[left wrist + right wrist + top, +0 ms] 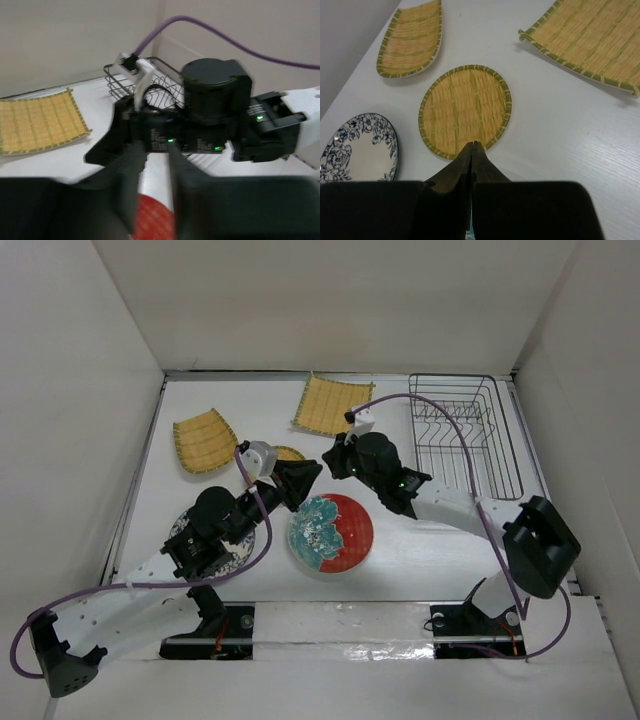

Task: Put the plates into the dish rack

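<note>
The large red plate with teal-white pattern [335, 530] lies flat at the table's middle front. My left gripper [298, 480] hovers over its far-left edge, nearly shut, with red plate [150, 215] showing between its fingers [127, 175]. My right gripper [335, 462] is shut and empty, its tips [471, 145] over the near rim of the small round yellow plate [465, 110]. The speckled plate [215, 540] lies partly under my left arm. Two square yellow plates [203, 440] [333, 403] lie at the back. The black wire dish rack [465, 435] stands empty at the back right.
White walls enclose the table on three sides. My two grippers are close together, and the right wrist body [215, 105] fills the left wrist view. The right arm's purple cable [455, 430] arcs over the rack.
</note>
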